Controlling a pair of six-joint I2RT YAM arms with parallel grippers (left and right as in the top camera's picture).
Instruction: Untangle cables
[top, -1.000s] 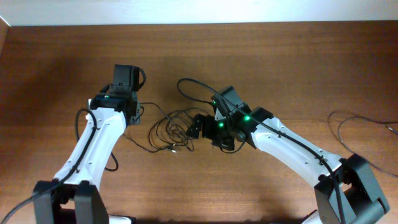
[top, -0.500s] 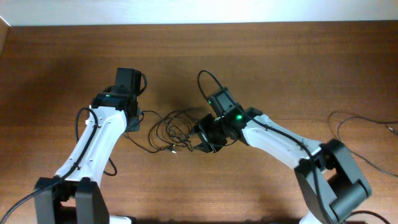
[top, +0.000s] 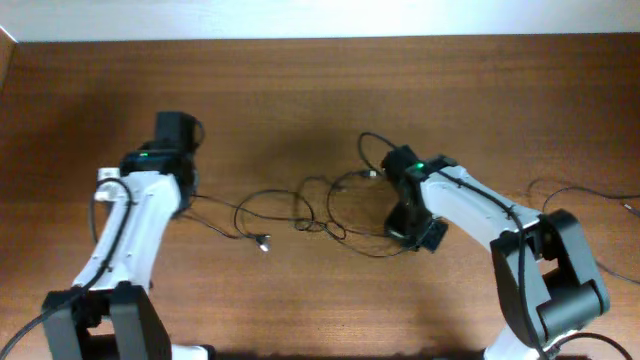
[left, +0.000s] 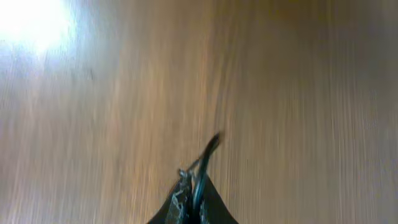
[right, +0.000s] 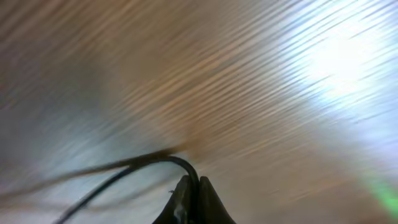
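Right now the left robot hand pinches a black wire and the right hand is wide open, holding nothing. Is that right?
Not quite. The right gripper is not open: it is shut on the cables too, as the right wrist view shows. The left gripper does pinch one.

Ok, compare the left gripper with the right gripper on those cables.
The left gripper grips the cables at their left end, the right gripper at their right end. Only a short dark piece of cable pokes past the left gripper, while a long strand arcs away leftward from the right gripper. Both are shut on cable, with the strands spread loosely over the table between them.
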